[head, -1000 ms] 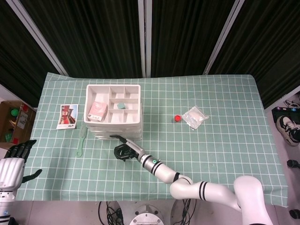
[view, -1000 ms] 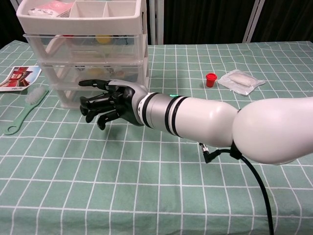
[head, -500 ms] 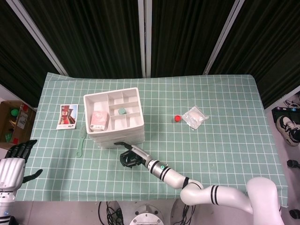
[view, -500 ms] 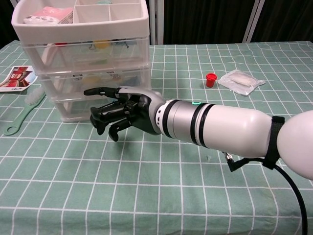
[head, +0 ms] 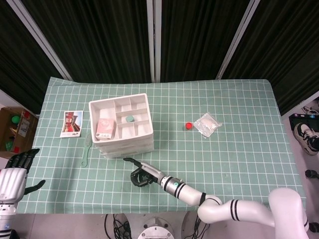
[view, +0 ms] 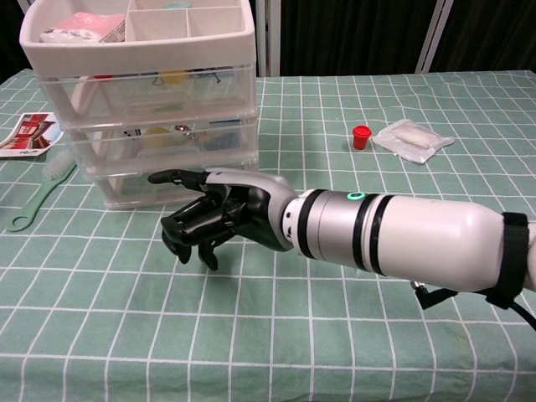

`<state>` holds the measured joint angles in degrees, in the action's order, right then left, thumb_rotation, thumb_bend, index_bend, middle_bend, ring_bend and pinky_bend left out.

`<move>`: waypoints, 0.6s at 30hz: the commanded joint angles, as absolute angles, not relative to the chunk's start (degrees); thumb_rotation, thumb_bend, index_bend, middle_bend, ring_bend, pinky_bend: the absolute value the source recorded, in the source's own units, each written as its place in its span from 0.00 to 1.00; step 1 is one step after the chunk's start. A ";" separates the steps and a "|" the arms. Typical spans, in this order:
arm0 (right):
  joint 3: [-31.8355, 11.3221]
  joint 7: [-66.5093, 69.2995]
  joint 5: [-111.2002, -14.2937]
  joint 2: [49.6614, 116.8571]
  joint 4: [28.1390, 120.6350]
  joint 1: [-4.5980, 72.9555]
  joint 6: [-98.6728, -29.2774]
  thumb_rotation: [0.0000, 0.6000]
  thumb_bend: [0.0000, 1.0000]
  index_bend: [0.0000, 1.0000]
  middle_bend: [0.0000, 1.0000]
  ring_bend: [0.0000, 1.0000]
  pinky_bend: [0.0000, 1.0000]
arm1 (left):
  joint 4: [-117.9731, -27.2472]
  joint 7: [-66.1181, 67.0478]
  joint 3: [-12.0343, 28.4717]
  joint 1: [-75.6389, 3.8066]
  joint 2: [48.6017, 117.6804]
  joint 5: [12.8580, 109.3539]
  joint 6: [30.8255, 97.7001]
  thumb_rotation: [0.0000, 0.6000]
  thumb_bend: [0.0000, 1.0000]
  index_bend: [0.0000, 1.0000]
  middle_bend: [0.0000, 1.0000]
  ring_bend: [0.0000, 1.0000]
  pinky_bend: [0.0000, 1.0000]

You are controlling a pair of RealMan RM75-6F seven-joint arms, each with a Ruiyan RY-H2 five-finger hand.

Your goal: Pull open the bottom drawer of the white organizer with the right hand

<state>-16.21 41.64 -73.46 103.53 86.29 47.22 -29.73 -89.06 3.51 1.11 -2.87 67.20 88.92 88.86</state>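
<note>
The white organizer (head: 127, 147) stands left of the table's middle, with an open tray of compartments on top. Its clear bottom drawer (view: 134, 189) looks about level with the two drawers above it. My right hand (view: 209, 224) hovers low over the cloth a short way in front of that drawer, not touching it. Its fingers are curled downward, the thumb points left, and nothing is in it. The head view places the right hand (head: 141, 174) just in front of the organizer's right corner. My left hand (head: 17, 165) hangs off the table's left front corner, fingers spread and holding nothing.
A green brush (view: 42, 194) and a photo card (view: 27, 134) lie left of the organizer. A red cap (view: 361, 136) and a clear plastic packet (view: 412, 136) sit to the right. The green checked cloth (head: 239, 164) covers the table to its edges.
The organizer slid toward me and turned slightly. My right hand drew back from the bottom drawer's front toward the near edge, fingers still curled.
</note>
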 commanded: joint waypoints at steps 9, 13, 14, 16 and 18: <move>-13.04 9.08 -76.41 91.76 97.01 45.79 -40.92 1.00 0.53 0.00 0.65 0.62 0.77 | -89.34 3.68 1.44 -3.12 67.26 88.97 88.86 1.00 0.10 0.13 0.16 0.16 0.19; -13.70 4.69 -71.24 91.47 97.67 47.01 -40.69 1.00 0.53 0.00 0.66 0.62 0.78 | -89.57 3.99 1.51 -3.36 67.25 89.12 88.68 1.00 0.10 0.13 0.16 0.16 0.19; -13.77 4.12 -70.36 91.66 97.68 47.17 -40.89 1.00 0.53 0.00 0.66 0.62 0.78 | -89.61 4.05 1.52 -3.40 67.24 89.10 88.63 1.00 0.10 0.13 0.16 0.16 0.19; -13.79 3.28 -68.54 91.90 97.71 47.56 -40.99 1.00 0.53 0.00 0.66 0.62 0.78 | -89.68 4.12 1.53 -3.40 67.22 89.02 88.57 1.00 0.10 0.13 0.16 0.16 0.19; -13.90 2.76 -67.47 92.26 97.38 47.87 -41.28 1.00 0.53 0.00 0.66 0.62 0.79 | -89.69 4.14 1.53 -3.42 67.20 88.92 88.47 1.00 0.10 0.13 0.16 0.16 0.19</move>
<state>-13.74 3.66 -68.50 92.29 97.17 47.36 -40.81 -89.69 4.13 1.53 -3.42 67.20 88.92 88.47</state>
